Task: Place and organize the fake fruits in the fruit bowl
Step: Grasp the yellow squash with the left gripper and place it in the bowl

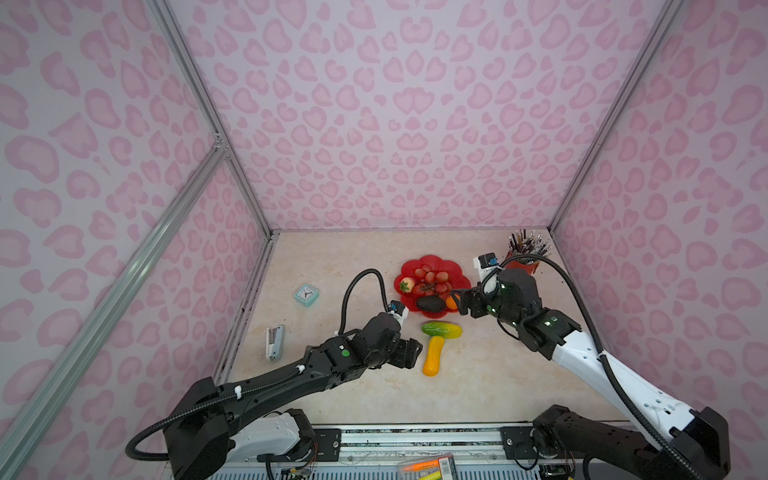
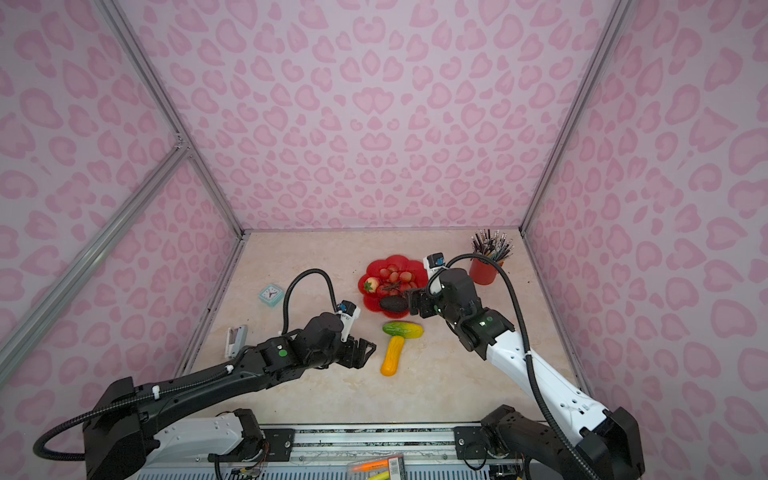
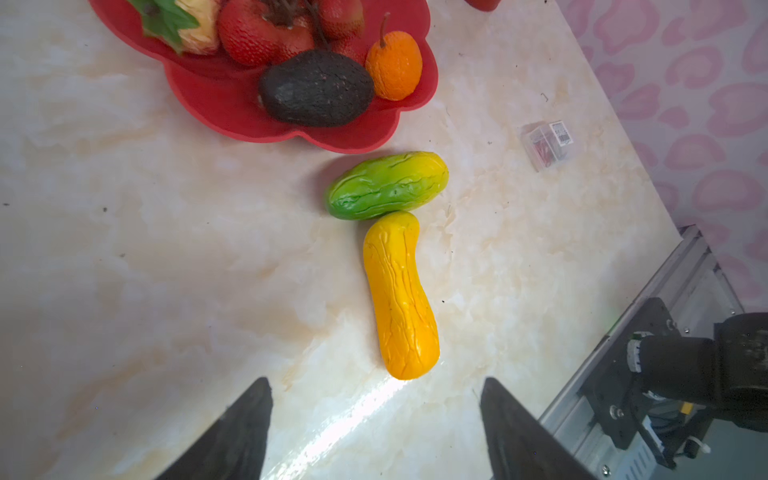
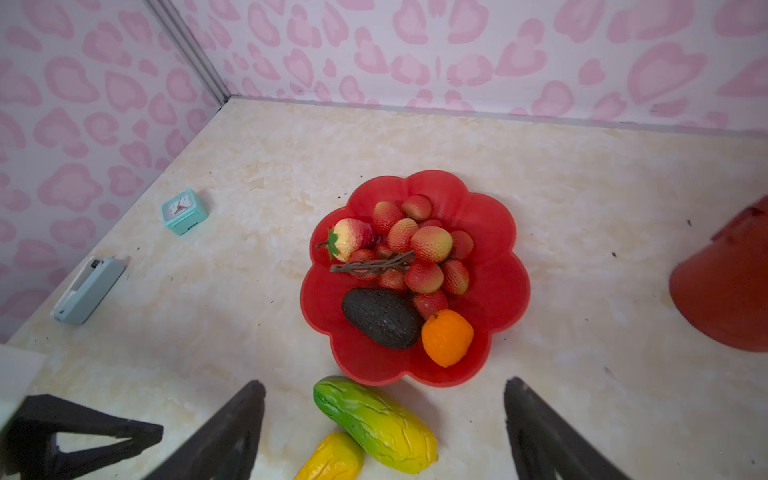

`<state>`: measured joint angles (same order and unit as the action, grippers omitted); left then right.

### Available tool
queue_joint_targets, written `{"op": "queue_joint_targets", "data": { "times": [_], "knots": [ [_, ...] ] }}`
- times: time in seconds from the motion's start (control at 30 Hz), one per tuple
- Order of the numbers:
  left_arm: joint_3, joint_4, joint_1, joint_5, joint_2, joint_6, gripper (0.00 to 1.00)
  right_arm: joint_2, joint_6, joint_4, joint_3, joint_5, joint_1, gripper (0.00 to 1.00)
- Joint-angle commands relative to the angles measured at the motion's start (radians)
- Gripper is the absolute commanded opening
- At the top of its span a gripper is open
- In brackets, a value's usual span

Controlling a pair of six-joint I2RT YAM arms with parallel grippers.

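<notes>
We see a smooth, shiny cream table with pale brown swirls like stone, and small dark specks on it. Three walls stand round it, light purple with pink heart-like spots. Grey metal bars hold the walls up, and a metal rail runs along the front edge.

The shallow red dish with a flower-petal rim sits toward the back of the table. In it lie a bunch of bumpy red plastic grapes, a pink-red plastic strawberry with green leaves, a black bumpy lump and a small round orange. The lump and the orange touch each other near the front rim.

Two fruits lie on the table. The green-yellow oblong piece lies just beside the dish's rim. The yellow-orange oblong piece touches it with one end, so they make a T.

The left claw hangs near the other end of the yellow-orange piece, its fingers apart and holding nothing. The right claw is over the front rim of the dish by the orange, fingers wide apart, holding nothing.

A small teal square clock and a pale blue stapler sit on the left. A red cup full of pencils stands at the back right. A tiny clear box has a white label, too small for us to read. Bright marker pens lie by the rail; their label is too blurred to read.
</notes>
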<state>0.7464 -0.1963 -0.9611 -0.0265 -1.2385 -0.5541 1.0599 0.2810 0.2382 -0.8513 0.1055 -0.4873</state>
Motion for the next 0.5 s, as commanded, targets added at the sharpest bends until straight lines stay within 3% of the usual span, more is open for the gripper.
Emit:
{"op": "queue_joint_targets", "data": {
  "times": [0.0,0.33,0.47],
  "knots": [
    [0.050,0.055,-0.036,-0.017,-0.094,0.026,0.79,-0.065,0.107,0.001,0.044,-0.007,0.056,0.91],
    [0.169,0.072,-0.087,0.017,-0.394,0.032,0.76,-0.159,0.118,0.055,0.098,0.000,0.132,0.91],
    [0.225,0.051,-0.087,0.018,-0.476,0.050,0.71,-0.171,0.115,0.053,0.111,0.008,0.148,0.91]
  ]
}}
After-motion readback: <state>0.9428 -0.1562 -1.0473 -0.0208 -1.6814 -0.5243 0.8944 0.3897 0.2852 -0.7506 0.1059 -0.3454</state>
